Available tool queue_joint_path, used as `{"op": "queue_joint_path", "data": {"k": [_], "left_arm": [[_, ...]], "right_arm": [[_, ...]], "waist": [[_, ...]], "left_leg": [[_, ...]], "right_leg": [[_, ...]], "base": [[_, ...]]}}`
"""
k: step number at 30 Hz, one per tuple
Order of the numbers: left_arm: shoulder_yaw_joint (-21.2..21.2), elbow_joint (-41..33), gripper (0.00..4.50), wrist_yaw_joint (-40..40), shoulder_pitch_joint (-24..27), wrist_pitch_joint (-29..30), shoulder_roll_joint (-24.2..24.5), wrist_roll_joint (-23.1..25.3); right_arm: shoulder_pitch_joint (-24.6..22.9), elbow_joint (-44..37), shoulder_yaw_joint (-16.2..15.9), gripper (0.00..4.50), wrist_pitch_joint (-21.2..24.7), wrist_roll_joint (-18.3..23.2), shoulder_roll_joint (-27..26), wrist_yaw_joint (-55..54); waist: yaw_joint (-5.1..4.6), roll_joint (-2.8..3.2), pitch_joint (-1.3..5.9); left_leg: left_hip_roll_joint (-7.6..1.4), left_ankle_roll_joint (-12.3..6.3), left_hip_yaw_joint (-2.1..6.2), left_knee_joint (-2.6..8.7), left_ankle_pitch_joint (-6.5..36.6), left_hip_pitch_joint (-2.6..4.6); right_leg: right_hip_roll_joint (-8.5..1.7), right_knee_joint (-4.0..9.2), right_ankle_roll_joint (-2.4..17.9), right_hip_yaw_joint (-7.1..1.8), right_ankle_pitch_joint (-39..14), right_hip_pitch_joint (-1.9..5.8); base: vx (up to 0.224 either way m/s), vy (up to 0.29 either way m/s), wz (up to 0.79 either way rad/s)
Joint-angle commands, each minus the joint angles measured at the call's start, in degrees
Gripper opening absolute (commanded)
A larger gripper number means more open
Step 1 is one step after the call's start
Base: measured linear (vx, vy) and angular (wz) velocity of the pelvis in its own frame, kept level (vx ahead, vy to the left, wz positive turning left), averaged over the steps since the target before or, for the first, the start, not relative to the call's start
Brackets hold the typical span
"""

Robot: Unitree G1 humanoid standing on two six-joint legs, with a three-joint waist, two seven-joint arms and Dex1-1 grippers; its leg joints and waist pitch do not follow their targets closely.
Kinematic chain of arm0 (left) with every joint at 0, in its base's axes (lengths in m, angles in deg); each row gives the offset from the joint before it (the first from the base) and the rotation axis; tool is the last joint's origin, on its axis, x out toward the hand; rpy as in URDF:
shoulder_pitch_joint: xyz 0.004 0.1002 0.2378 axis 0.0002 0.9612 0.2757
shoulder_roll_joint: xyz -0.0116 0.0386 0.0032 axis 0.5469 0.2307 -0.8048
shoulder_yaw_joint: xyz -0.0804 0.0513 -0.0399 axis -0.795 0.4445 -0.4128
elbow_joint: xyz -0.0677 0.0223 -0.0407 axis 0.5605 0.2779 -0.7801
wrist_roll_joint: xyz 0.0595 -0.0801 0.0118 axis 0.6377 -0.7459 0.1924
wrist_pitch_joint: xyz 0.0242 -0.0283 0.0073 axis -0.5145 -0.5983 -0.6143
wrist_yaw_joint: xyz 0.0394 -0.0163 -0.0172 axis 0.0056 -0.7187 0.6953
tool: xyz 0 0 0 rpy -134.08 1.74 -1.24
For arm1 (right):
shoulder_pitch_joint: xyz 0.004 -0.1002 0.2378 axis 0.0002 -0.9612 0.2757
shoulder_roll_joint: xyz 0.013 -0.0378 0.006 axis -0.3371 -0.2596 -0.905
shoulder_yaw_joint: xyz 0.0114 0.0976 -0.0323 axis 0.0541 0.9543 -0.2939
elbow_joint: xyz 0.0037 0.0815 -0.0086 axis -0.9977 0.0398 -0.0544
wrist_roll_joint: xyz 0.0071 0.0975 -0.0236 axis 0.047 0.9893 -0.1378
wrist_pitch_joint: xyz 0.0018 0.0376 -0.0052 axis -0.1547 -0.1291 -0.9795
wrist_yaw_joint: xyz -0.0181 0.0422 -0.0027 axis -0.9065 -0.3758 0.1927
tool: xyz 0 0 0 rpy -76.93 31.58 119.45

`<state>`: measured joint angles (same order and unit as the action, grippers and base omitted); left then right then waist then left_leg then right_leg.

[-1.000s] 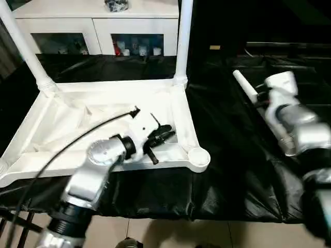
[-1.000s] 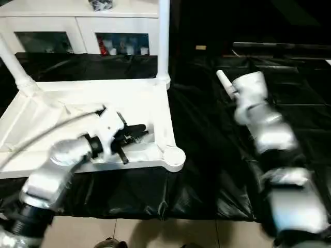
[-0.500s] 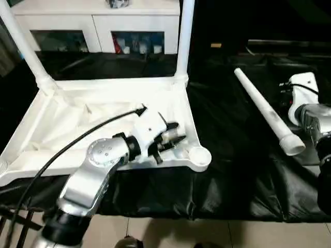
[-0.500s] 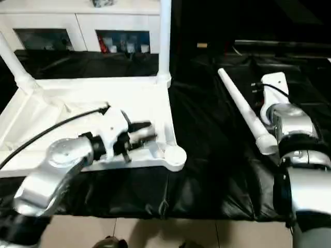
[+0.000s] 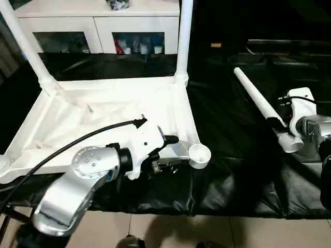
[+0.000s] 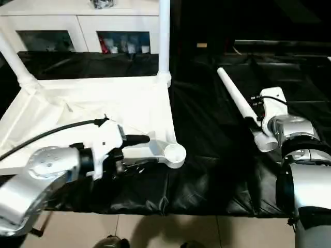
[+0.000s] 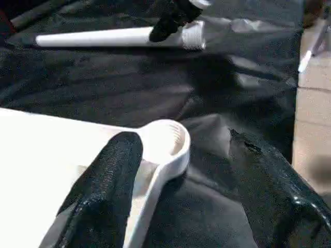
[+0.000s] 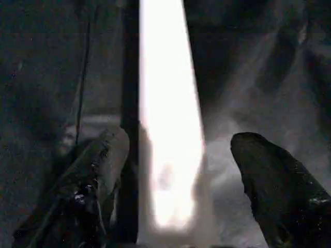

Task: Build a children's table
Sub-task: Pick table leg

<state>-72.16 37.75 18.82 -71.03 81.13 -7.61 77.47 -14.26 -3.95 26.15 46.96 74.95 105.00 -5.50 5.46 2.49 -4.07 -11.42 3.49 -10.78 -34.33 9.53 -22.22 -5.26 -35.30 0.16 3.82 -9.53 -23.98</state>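
Observation:
The children's table top lies upside down on black cloth, with two white legs standing upright in its far corners. My left gripper is open and straddles the near rim beside the empty corner socket. One finger rests over the white inside, the other hangs over the cloth. A loose tapered leg lies on the cloth to the right. My right gripper is open at its thick end, with the leg between the fingers.
A white glass-doored cabinet stands behind the work. The black cloth covers the surface up to its front edge, with tiled floor below. A black cable runs along my left forearm over the table top.
My left gripper slid from inside the table top out to its near rim by the socket. My right gripper came down beside the loose leg and now straddles its thick end.

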Motion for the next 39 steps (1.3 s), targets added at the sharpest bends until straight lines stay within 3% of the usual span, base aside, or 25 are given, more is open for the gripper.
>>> {"op": "queue_joint_path", "data": {"k": [1,8,14,16,20,22,23,28,34,39], "left_arm": [[-1.0,-1.3,3.05,0.5,0.0,1.2,0.9,-0.5],[-2.4,-4.2,3.05,0.2,0.6,4.3,3.2,-2.7],[-3.2,-4.7,3.05,0.6,0.3,5.0,4.3,-3.8],[-3.3,-4.4,3.05,0.5,0.1,4.9,4.9,-4.0],[-3.3,-4.3,3.05,0.5,-0.2,4.9,5.7,-4.5],[-3.4,-4.2,3.05,0.3,-0.3,4.8,5.7,-4.6],[-3.3,-4.0,3.05,0.2,-0.4,4.7,5.7,-4.6],[-3.1,-3.3,3.05,-0.6,-0.6,3.8,5.4,-4.5],[-3.9,0.8,3.05,-6.2,-1.7,1.5,1.2,-2.2],[-5.2,7.3,3.05,-13.8,-4.6,0.3,-5.1,-0.2]], "right_arm": [[0.9,0.6,1.1,3.58,1.6,0.3,-0.2,0.4],[1.0,1.3,3.4,3.58,4.0,2.0,-0.4,0.2],[1.1,1.6,3.8,3.06,6.7,1.8,-0.1,0.5],[1.1,1.6,4.0,3.01,7.5,1.7,0.0,1.0],[1.3,1.6,3.7,2.58,8.4,1.2,0.3,1.2],[1.3,1.6,3.7,2.53,8.8,1.1,0.3,1.2],[1.3,1.6,3.7,2.28,9.0,1.0,0.4,1.1],[1.0,1.5,4.6,2.02,8.9,1.3,0.5,0.1],[1.2,1.0,8.9,1.92,6.1,4.9,0.8,-1.4],[2.0,-0.8,15.7,1.9,2.7,12.1,0.5,3.5]], "waist": [[0.39,-0.71,3.02],[0.56,-0.38,2.22],[0.69,-0.32,1.92],[0.78,-0.76,1.96],[1.06,-0.81,2.04],[1.12,-1.17,2.27],[1.17,-1.18,2.36],[1.21,-1.46,2.82],[1.39,-1.6,3.82],[1.36,-1.32,4.28]], "left_leg": [[-0.75,-0.64,0.62,3.8,20.0,0.69],[-0.76,-0.69,0.74,4.04,20.4,0.67],[-0.84,0.18,0.83,4.27,22.5,0.98],[-0.84,0.23,0.81,4.29,22.7,1.02],[-0.93,0.71,0.86,4.37,22.4,0.96],[-0.95,0.69,0.81,4.31,21.8,0.96],[-0.96,0.68,0.78,4.26,21.1,0.89],[-1.0,0.45,0.67,4.13,19.1,0.74],[-0.89,0.1,0.44,3.63,16.0,0.62],[-0.81,-1.15,0.2,3.13,13.1,0.42]], "right_leg": [[-1.92,4.72,12.1,-1.37,-20.9,2.39],[-1.99,4.75,12.3,-1.41,-21.6,2.24],[-2.03,5.0,11.8,-1.44,-23.6,1.96],[-2.1,5.06,11.4,-1.49,-24.5,1.97],[-2.25,5.0,11.1,-1.55,-24.7,1.96],[-2.32,4.97,11.1,-1.58,-24.7,2.06],[-2.38,4.89,11.1,-1.62,-24.3,2.1],[-2.39,4.64,11.6,-1.65,-22.4,2.36],[-2.43,4.27,11.9,-1.59,-19.2,2.82],[-2.25,3.97,12.6,-1.56,-15.6,3.01]], "base": [[0.0,0.0,0.0],[0.0,0.0,0.0],[0.0,0.0,0.0],[0.0,0.0,0.0],[0.0,0.0,0.0],[0.0,0.0,0.0],[0.0,0.0,0.0],[0.0,0.0,0.0],[0.0,0.0,0.0],[0.0,0.0,0.0]]}}
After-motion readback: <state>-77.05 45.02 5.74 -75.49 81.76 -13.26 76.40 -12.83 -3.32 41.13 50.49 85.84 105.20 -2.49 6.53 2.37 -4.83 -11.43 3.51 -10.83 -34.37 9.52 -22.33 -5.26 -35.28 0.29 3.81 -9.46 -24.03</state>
